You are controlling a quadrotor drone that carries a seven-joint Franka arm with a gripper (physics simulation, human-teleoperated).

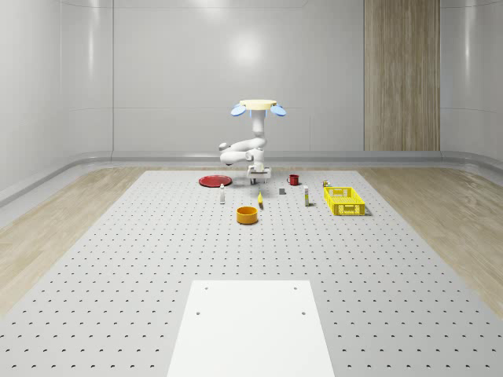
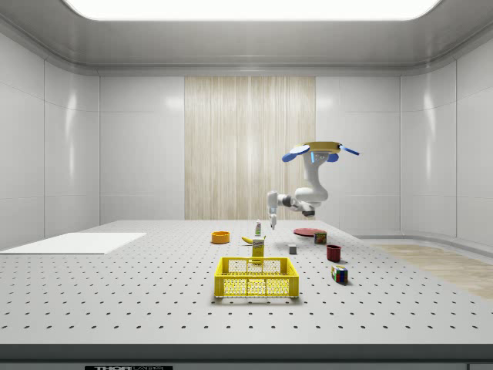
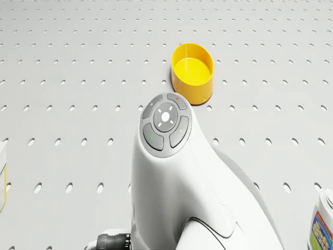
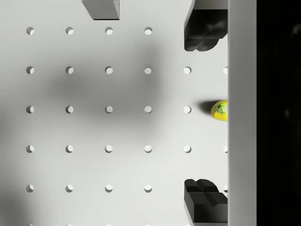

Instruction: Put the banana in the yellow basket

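A white panel [image 1: 251,328] lies nearest on the perforated bench [image 1: 118,259] in the whole-scene view, well apart from the other things. Farther back sits an orange bowl [image 1: 247,214], and just beyond it the banana [image 1: 260,199] lies on the bench, under the hand [image 1: 259,171]. The drone [image 1: 258,106] hovers above this spot, its white arm [image 1: 244,149] bent down and the hand pointing at the bench above the banana. In the wrist view the two dark fingers [image 4: 202,30] stand wide apart with nothing between them, and the banana's yellow-green tip [image 4: 220,110] shows on the bench about midway between them. The yellow basket [image 1: 344,200] stands on the bench toward the whole-scene view's right, well apart from the banana. A red plate [image 1: 214,181] and a red mug [image 1: 293,180] lie farther back.
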